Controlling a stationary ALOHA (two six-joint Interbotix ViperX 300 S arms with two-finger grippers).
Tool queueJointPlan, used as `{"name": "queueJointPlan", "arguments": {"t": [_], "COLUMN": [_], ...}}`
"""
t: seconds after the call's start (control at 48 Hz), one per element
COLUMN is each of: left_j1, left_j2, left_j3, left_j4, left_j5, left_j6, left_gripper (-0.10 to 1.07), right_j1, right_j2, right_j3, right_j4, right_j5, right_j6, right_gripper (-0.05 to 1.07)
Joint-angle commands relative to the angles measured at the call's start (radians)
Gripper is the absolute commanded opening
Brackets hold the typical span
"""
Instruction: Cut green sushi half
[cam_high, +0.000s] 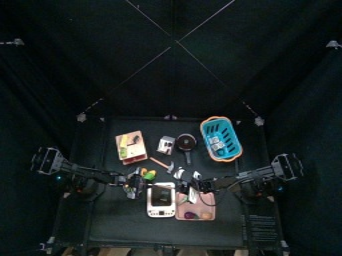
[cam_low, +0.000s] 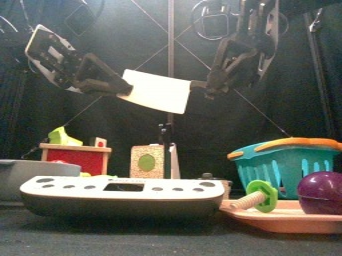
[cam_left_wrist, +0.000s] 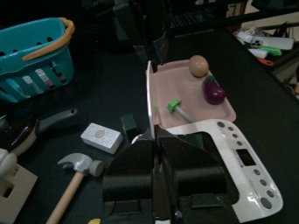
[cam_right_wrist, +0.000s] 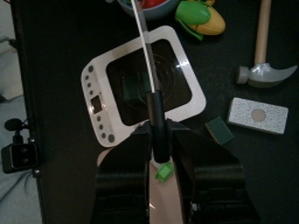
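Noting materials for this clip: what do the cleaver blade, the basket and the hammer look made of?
Cleaver: the blade is flat, pale and matte with no metallic gleam, so probably toy plastic. Basket: teal moulded plastic, going by its slotted walls and slight sheen, with an orange rim. Hammer: the light tan handle looks like wood, and the grey head looks metallic, though it could be painted.

No text, label, brand or number can be read on anything in these views.

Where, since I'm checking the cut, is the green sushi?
The green sushi sits on the white scale.
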Motion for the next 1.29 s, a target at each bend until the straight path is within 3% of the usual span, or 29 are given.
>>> {"name": "queueJointPlan", "arguments": {"t": [0.0,0.583,1.271], "left_j1": [-0.005,-0.069,-0.097], "left_j2": [0.02,0.137,0.144], "left_j3": [-0.011,-0.015,0.008], "left_j4": [0.002,0.0,-0.002], "left_j5": [-0.006,-0.002,0.011], "left_j6": [0.002,-0.006,-0.006], "left_gripper": [0.39,0.39,0.39], "right_j1": [0.003,0.074,0.095], "right_j2": [-0.008,0.086,0.118], "right_j3": [-0.02,-0.034,-0.043], "right_j4": [0.005,0.038,0.06], "right_j5": [0.002,0.002,0.002], "right_j6": [0.005,0.008,0.008], "right_gripper": [0.45,0.45,0.45]}}
